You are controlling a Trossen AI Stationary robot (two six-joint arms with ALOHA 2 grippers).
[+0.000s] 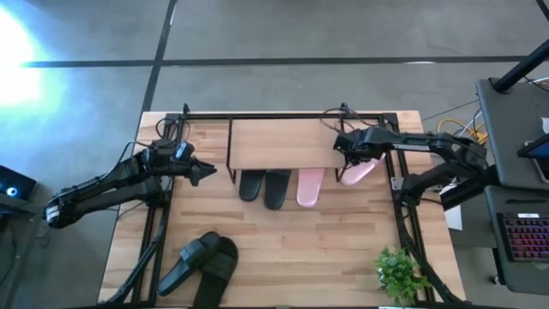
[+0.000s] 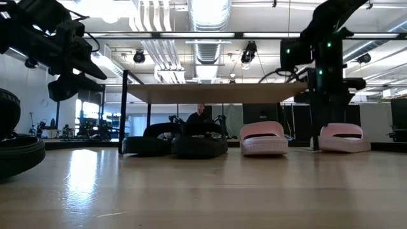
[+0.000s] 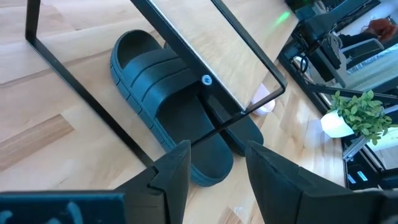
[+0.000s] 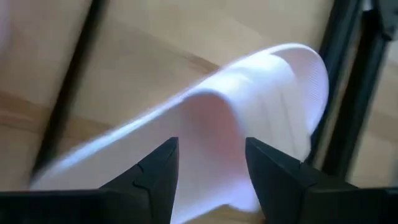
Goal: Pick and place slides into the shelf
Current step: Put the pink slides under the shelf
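Note:
The shelf (image 1: 283, 142) stands at the table's far side on its thin black legs. Under its board, two black slides (image 1: 264, 186) and one pink slide (image 1: 310, 186) rest sole-down on the table, heels sticking out toward the near edge. A second pink slide (image 1: 360, 172) lies flat just right of the shelf (image 2: 216, 93). My right gripper (image 4: 211, 146) is open right above that slide's foot opening. My left gripper (image 1: 210, 172) is open and empty. It hovers left of the shelf and looks at the black slides (image 3: 168, 93). Two more black slides (image 1: 204, 262) lie near the left front corner. My right gripper comes at the pink slide (image 2: 346, 137) from above, its open fingers (image 4: 158, 168) standing over the foot opening beside the strap. I cannot tell whether they touch it. The slide rests flat on the table.
A small potted plant (image 1: 399, 273) stands at the near right corner. Black frame rails run along the table's left and right sides. Bare wood lies between the shelf and the near edge. A person sits in the room behind the shelf (image 2: 201, 114).

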